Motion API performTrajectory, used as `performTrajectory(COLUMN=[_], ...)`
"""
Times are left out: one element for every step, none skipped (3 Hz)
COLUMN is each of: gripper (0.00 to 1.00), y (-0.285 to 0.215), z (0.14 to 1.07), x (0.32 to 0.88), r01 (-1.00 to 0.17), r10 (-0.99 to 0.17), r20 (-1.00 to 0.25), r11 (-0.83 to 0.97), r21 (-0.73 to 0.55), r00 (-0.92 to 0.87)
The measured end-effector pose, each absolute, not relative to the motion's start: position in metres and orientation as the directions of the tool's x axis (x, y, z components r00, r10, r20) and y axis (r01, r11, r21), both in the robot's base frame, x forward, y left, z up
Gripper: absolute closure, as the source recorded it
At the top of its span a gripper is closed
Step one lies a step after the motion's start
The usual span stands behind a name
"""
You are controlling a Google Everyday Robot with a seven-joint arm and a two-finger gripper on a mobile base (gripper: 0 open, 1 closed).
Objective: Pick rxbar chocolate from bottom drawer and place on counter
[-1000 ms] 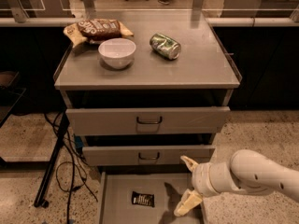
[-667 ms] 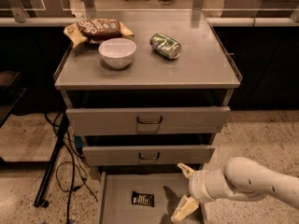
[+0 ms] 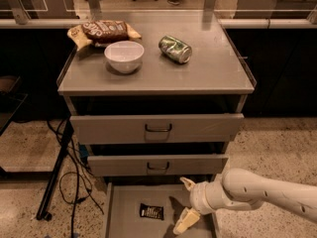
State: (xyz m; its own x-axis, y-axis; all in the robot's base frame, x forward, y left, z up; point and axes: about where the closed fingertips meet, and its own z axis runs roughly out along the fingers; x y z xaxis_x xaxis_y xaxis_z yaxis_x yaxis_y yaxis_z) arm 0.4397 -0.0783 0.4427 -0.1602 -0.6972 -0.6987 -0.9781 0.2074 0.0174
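Observation:
The rxbar chocolate (image 3: 151,211), a small black wrapper with white lettering, lies flat on the floor of the pulled-out bottom drawer (image 3: 126,221). My gripper (image 3: 184,205) hangs over the drawer's right part, a short way right of the bar, not touching it. Its two pale fingers (image 3: 186,221) are spread apart and hold nothing. The white arm comes in from the lower right. The grey counter (image 3: 198,73) tops the cabinet above.
On the counter stand a white bowl (image 3: 124,56), a brown snack bag (image 3: 103,31) and a green can (image 3: 175,49) lying on its side. Two upper drawers (image 3: 157,128) with loop handles are slightly ajar. Black cables and a stand leg (image 3: 59,162) lie left of the cabinet.
My gripper has moved left and a little down over the bottom drawer, closer to the rxbar chocolate. The bar and the counter objects have not moved.

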Motion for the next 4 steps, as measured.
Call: performTrajectory(gripper=[0.00,0.00,0.00,0.00], y=[-0.076,-0.069,-0.055,-0.050], z=[0.421,0.395,0.346,0.344], x=[0.455,0.471,0.487,0.481], r01=[-0.975,-0.974,-0.979,-0.980], r10=[-0.694,-0.698,-0.707,-0.704], r20=[-0.696,-0.689,-0.683,-0.687], r11=[0.220,0.221,0.195,0.190], r21=[0.038,0.055,0.060,0.062], r00=[-0.184,-0.197,-0.183,-0.180])
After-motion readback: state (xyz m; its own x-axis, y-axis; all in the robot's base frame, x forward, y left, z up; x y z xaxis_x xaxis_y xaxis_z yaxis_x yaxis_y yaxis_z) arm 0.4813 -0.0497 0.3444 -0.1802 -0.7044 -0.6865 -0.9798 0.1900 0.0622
